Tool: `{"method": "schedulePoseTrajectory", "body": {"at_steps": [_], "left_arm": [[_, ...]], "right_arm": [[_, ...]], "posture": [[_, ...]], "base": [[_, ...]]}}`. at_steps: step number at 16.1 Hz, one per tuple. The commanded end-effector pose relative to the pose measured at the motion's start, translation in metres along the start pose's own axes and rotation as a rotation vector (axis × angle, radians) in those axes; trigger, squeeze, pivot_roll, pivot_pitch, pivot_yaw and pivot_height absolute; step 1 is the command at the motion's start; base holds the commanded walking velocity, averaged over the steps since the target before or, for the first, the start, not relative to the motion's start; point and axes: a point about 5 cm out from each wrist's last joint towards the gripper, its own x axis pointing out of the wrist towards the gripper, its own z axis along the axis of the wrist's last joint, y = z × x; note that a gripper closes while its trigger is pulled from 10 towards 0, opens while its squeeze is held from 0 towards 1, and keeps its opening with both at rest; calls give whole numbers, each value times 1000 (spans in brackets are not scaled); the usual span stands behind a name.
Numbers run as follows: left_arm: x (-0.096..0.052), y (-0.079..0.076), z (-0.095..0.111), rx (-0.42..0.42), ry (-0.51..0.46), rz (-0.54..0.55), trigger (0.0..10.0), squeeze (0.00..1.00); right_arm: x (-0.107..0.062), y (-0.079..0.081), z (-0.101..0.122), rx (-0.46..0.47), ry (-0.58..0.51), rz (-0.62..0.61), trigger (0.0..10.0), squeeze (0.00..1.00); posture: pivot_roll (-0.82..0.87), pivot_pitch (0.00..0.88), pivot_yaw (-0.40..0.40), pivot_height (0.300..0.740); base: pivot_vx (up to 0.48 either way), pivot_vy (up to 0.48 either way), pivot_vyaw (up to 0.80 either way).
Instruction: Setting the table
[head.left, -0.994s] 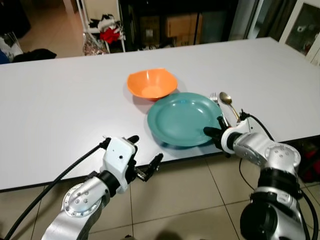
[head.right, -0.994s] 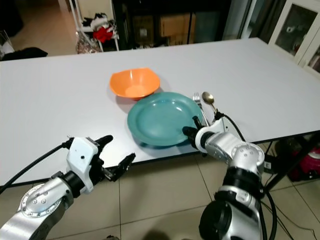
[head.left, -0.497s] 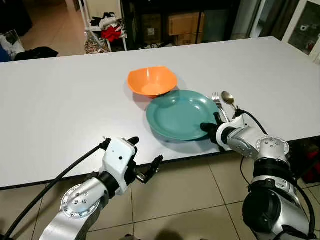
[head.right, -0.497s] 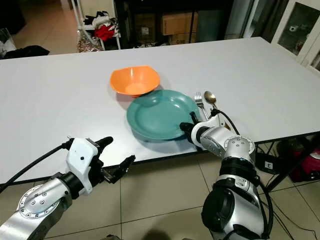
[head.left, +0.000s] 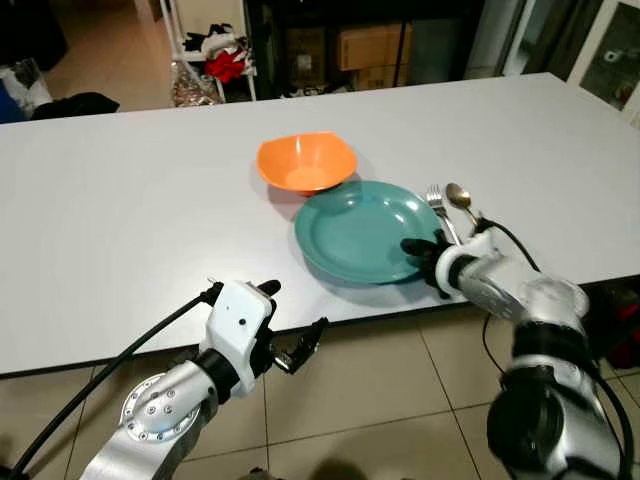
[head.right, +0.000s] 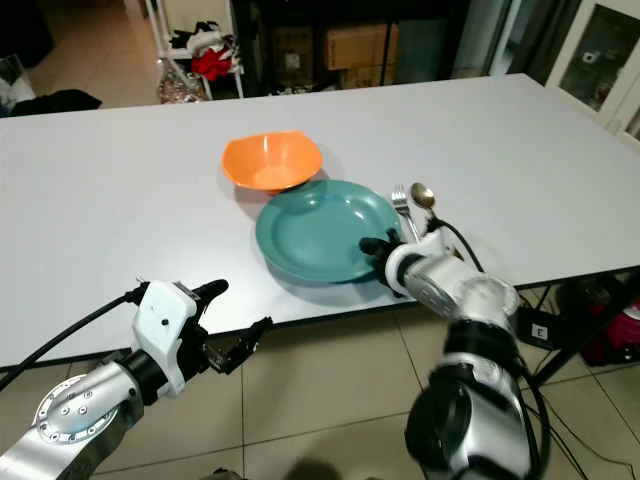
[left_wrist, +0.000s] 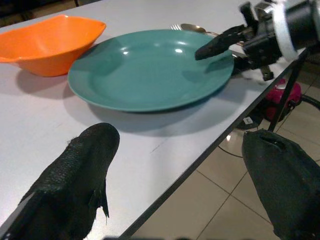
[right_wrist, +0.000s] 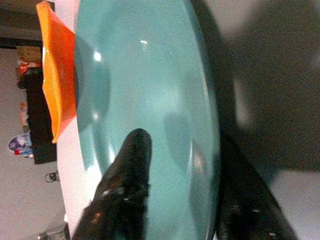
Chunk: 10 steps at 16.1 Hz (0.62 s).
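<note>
Left gripper (head.left: 290, 325) hangs in front of the near edge of the white table (head.left: 120, 220), at or just above the tabletop level and over the tiled floor (head.left: 380, 400), with its two black fingers spread wide apart and nothing between them; in the left wrist view those fingers (left_wrist: 75, 185) frame the table edge and the dishes beyond. Farther along the table, near its middle, sits an orange bowl (head.left: 305, 162), upright and touching or just beside the far-left rim of a teal plate (head.left: 365, 230). The plate lies flat close to the table's near edge. At its right rim is the right gripper (head.left: 425, 262), whose fingers are open around the plate's edge: in the right wrist view one finger (right_wrist: 122, 190) hovers above the plate's upper face and the other sits beneath the rim, against the table. Just beside the plate on its right lie a fork (head.left: 435, 200) and a spoon (head.left: 458, 195), side by side with their heads pointing away from the robot, the fork nearer the plate; their handles run back toward the right wrist, which partly hides them. Beyond the far side of the table stand a white rack with red and dark clothes (head.left: 225, 60) and a dark cabinet holding cardboard boxes (head.left: 375, 45).
</note>
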Motion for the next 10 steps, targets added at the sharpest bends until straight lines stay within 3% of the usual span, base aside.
{"method": "schedulePoseTrajectory", "body": {"at_steps": [1, 5, 8, 9, 10], "left_arm": [[-2, -3, 0, -4, 5, -11, 10000, 0], [-6, -5, -3, -20, 16, -7, 10000, 0], [-12, -7, -4, -47, 14, 11, 10000, 0], [-13, -7, -4, -60, 8, 22, 10000, 0], [-14, -6, -2, -76, -6, 47, 10000, 0]], "right_arm": [[-10, 0, 2, 2, -11, 18, 10000, 1000], [-40, -9, 1, -3, -50, 48, 10000, 1000], [-79, -9, -10, -124, -77, 111, 10000, 1000], [-87, -6, -13, -165, -95, 137, 10000, 133], [-96, -1, -15, -218, -119, 168, 10000, 133]], "posture": [[-68, 0, 54, 740], [-75, 0, 55, 740], [-86, 0, 56, 740], [-89, 0, 57, 740], [-94, 0, 59, 740]], "base": [[0, 0, 0], [0, 0, 0], [0, 0, 0], [0, 0, 0], [0, 0, 0]]}}
